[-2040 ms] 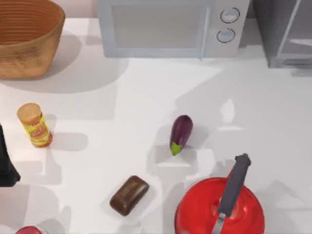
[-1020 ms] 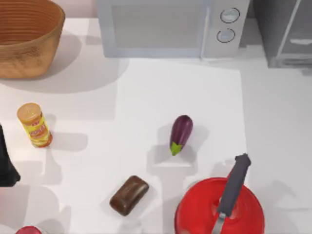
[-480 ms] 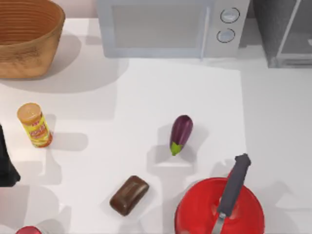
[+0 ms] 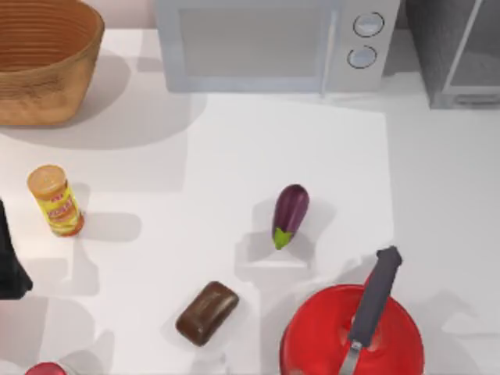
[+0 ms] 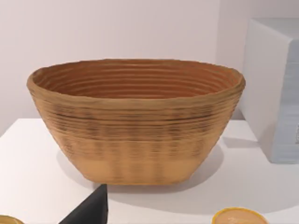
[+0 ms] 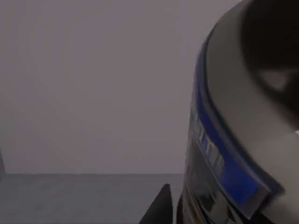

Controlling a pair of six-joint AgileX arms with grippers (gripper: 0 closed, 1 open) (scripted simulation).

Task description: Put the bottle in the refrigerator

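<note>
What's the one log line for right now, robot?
left arm: parked, table's left edge | right tool: beside blue-banded bottle | refrigerator: top-right corner

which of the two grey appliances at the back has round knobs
The microwave, the light-grey box at the back centre, with two round knobs on its right end. The dark refrigerator in the back right corner has none.

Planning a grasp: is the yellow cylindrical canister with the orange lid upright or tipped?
Upright: the yellow cylindrical canister stands on its base on the white table, orange lid facing up.
</note>
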